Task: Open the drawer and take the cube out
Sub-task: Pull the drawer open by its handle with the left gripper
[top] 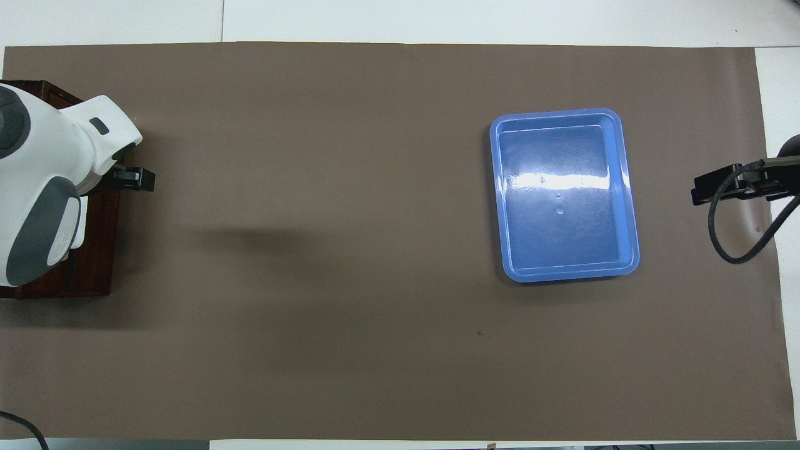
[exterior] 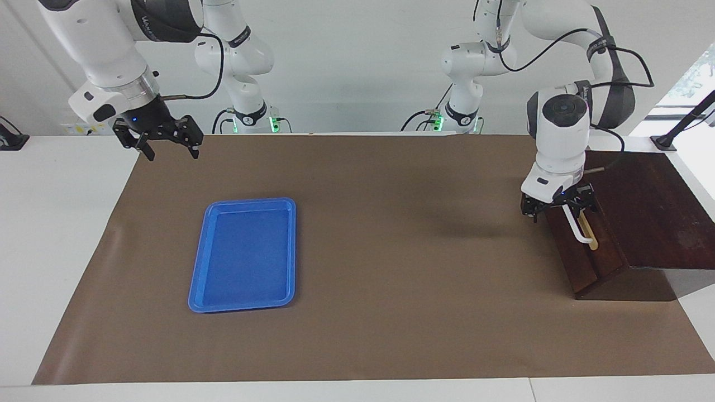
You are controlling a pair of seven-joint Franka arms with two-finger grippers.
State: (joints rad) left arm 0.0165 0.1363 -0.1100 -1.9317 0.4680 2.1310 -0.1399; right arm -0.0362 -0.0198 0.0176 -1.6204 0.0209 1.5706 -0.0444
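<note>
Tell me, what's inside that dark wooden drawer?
Nothing inside shows: the drawer is shut in its box, so its front hides any contents. The left tool is at its white handle. No cube is visible.

A brown mat (exterior: pixel 391 251) covers the white table (exterior: pixel 56 223); on it lie a blue tray (exterior: pixel 244 254) and a dark wooden box (exterior: pixel 642 212).
</note>
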